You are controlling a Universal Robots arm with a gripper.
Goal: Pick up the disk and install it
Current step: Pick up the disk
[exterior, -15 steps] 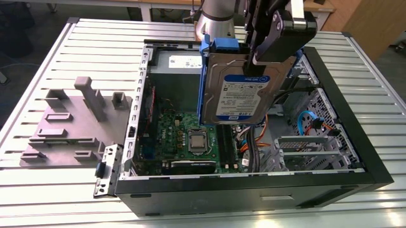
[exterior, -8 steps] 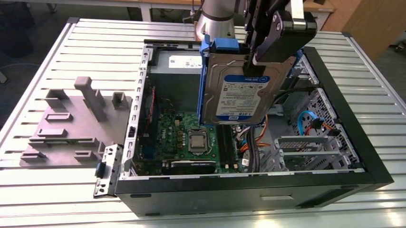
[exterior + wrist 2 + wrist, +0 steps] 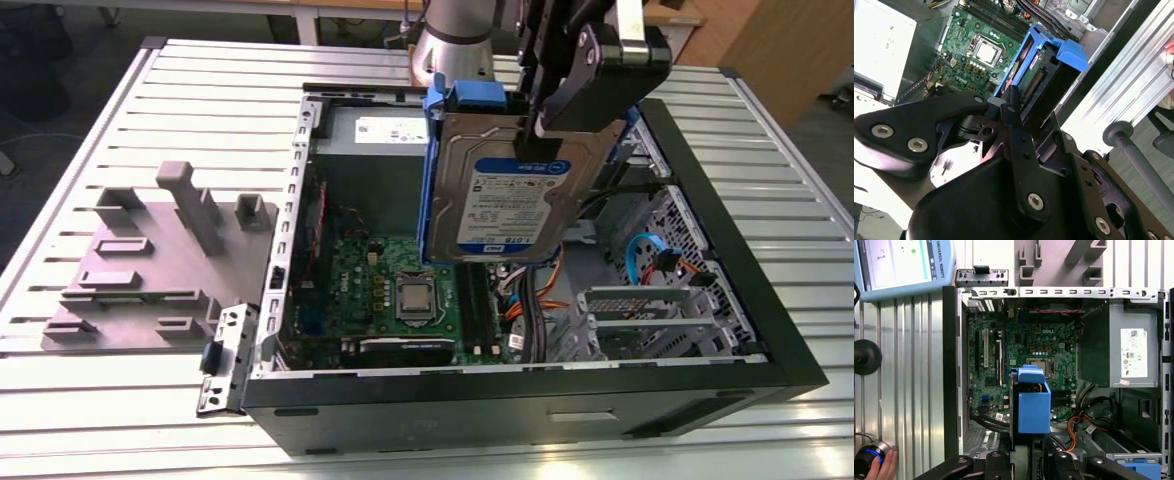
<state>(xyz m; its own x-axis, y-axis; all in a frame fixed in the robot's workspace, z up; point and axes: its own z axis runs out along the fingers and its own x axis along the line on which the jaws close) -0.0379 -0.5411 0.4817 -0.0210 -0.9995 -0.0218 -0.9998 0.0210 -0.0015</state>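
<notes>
Silver-cased and edged with blue carrier rails, the disk (image 3: 507, 190) is hung over the open computer case (image 3: 534, 385). Its long axis is set upright and its labelled face is turned toward the near side of the exterior view. The gripper (image 3: 550, 128) is clenched on the upper end of the disk, with one black finger (image 3: 587, 95) laid over the labelled face. In the second wrist view a row of connector contacts is seen at the end of the disk (image 3: 1046, 65) nearest the gripper (image 3: 1019, 107). Beneath it the motherboard (image 3: 394, 275) is exposed with its processor socket (image 3: 416, 300). Orange and red cables (image 3: 534, 300) are bunched between the board and the metal drive cage (image 3: 641, 310) at the exterior view's right. The grey power supply (image 3: 387, 130) is mounted at the far end of the case. A grey moulded fixture (image 3: 147, 260) is laid on the slatted table (image 3: 134, 100) at the exterior view's left, just beside the case. In the first wrist view a touchscreen pendant (image 3: 899, 262) and a hand (image 3: 884, 467) are seen on the table, apart from the case
</notes>
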